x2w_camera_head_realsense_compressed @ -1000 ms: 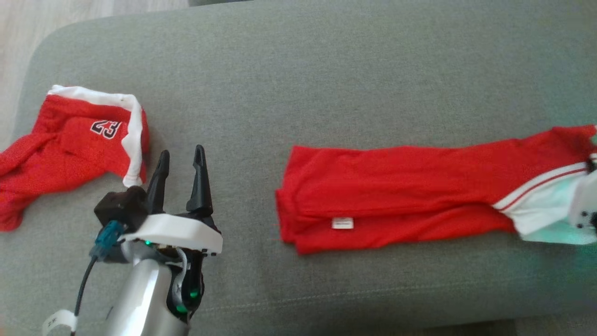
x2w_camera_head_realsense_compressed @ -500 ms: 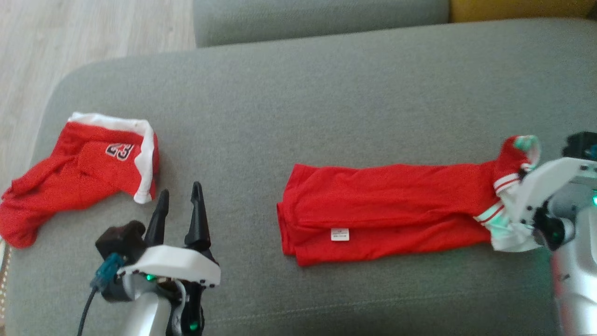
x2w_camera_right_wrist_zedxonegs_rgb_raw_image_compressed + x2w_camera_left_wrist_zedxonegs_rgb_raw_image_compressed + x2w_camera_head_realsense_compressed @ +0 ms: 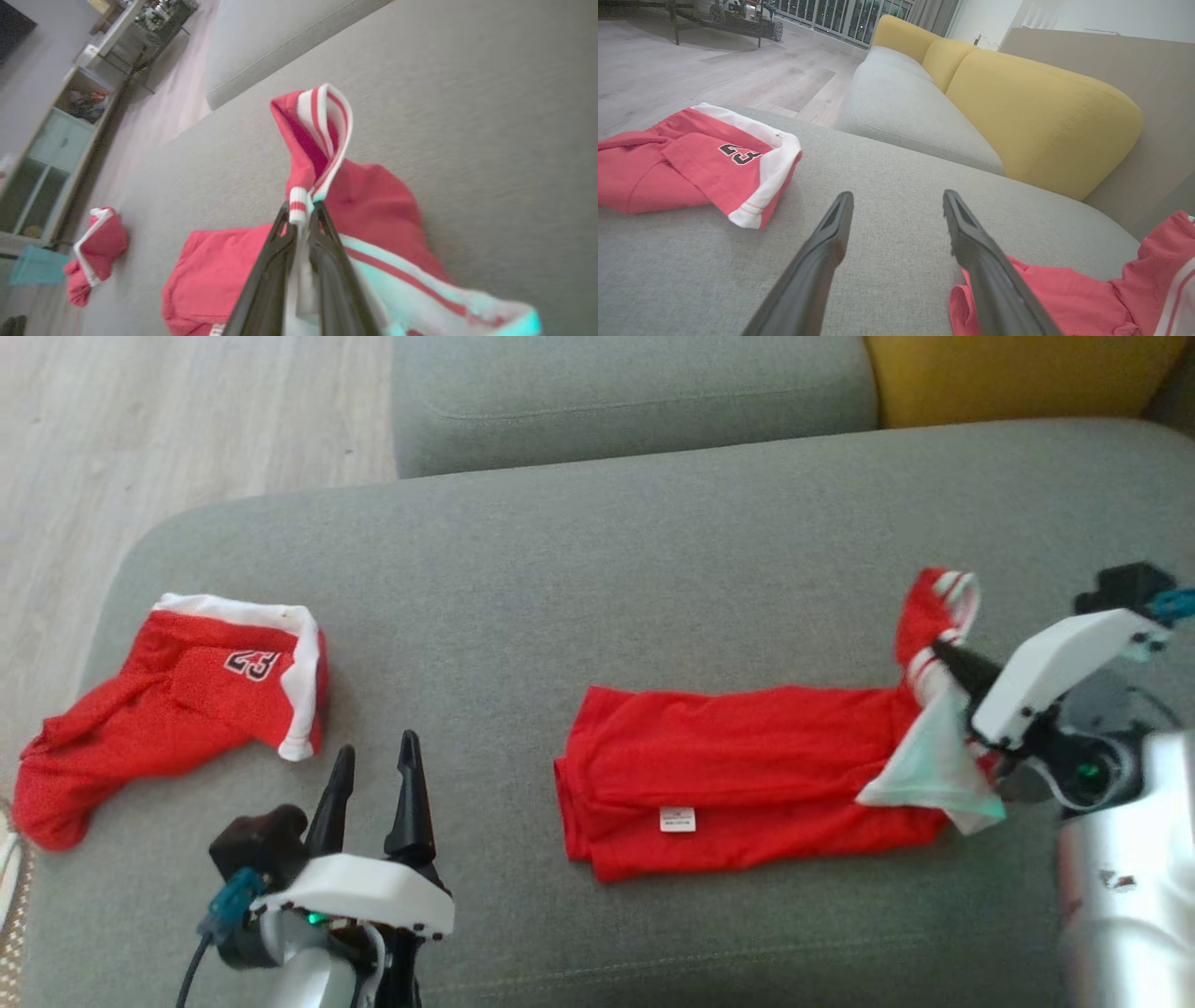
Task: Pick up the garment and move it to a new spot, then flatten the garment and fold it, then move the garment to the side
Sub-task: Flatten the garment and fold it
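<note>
A red garment (image 3: 747, 775) with a small white label lies folded in a long band across the middle of the grey seat (image 3: 597, 569). Its white-and-red striped end is raised off the seat, and my right gripper (image 3: 943, 655) is shut on that trim. The right wrist view has the striped hem (image 3: 322, 130) standing up from between the closed fingers (image 3: 280, 242), with the red body (image 3: 224, 266) below. My left gripper (image 3: 373, 770) rests open at the lower left, holding nothing. Its two fingers (image 3: 831, 233) stand apart over bare fabric, and the garment's edge (image 3: 1087, 298) lies to their right.
A second red piece with white trim and the number 23 (image 3: 187, 700) lies crumpled at the seat's left end, also visible as the red piece (image 3: 691, 158) and as a red heap (image 3: 93, 252). A grey cushion (image 3: 635, 392) and yellow cushion (image 3: 1018, 373) sit behind. Wooden floor (image 3: 187, 420) borders the left.
The head camera has tilted, shifting the whole picture down. My right gripper has lifted the garment's striped end and carried it leftward, so the band now lies shorter. The left gripper stays open.
</note>
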Robot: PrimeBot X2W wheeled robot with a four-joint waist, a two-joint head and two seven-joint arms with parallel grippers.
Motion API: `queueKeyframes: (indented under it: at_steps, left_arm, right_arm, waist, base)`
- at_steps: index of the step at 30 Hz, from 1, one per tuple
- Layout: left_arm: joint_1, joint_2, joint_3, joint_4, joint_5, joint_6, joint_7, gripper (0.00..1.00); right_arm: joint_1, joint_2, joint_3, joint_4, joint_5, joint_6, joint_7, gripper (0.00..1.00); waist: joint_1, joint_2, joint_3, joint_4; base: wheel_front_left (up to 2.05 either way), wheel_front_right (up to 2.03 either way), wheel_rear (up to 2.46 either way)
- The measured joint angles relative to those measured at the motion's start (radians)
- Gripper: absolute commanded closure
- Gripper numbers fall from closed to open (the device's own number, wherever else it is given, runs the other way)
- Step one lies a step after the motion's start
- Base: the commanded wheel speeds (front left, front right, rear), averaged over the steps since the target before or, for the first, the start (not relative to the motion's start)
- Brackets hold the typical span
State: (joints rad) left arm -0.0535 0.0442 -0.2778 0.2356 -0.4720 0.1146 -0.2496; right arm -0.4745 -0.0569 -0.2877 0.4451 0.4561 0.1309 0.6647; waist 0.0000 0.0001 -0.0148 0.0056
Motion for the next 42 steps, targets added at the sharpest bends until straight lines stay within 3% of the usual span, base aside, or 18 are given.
queueKeyframes:
  at_steps: [10, 20, 32, 33, 34, 42]
  left_arm:
    - [0.011, 0.001, -0.005, 0.021, 0.000, 0.000, 0.000, 0.00]
    - [0.015, 0.001, -0.031, 0.033, -0.006, 0.000, 0.000, 0.00]
    - [0.021, 0.002, -0.035, 0.048, -0.006, -0.001, 0.000, 0.00]
    - [0.021, 0.002, -0.035, 0.050, -0.006, -0.001, 0.000, 0.00]
    - [0.021, 0.002, -0.035, 0.052, -0.006, -0.001, 0.000, 0.00]
    - [0.022, 0.002, -0.034, 0.061, -0.004, -0.001, 0.000, 0.00]
  right_arm:
    - [-0.001, 0.000, 0.276, 0.256, 0.335, 0.000, -0.168, 1.00]
    - [-0.098, -0.002, 0.663, 0.485, 0.725, 0.000, -0.387, 1.00]
    - [-0.213, -0.005, 0.980, 0.624, 1.012, 0.000, -0.544, 1.00]
    - [-0.217, -0.005, 1.007, 0.628, 1.037, 0.000, -0.551, 0.32]
    - [-0.218, -0.005, 1.036, 0.629, 1.059, 0.000, -0.553, 0.00]
    - [-0.275, -0.005, 1.203, 0.616, 1.220, 0.000, -0.624, 0.00]
  waist:
    - [0.0000, 0.0000, -0.018, 0.071]
    - [0.0000, 0.0000, -0.019, 0.151]
    - [0.0000, 0.0000, 0.004, 0.198]
    - [0.0000, 0.0000, 0.007, 0.198]
    - [0.0000, 0.0000, 0.008, 0.198]
    - [0.0000, 0.0000, -0.007, 0.162]
  base:
    - [0.00, 0.00, 0.00]
    - [0.00, 0.00, 0.00]
    - [0.00, 0.00, 0.00]
    - [0.00, 0.00, 0.00]
    - [0.00, 0.00, 0.00]
    - [0.00, 0.00, 0.00]
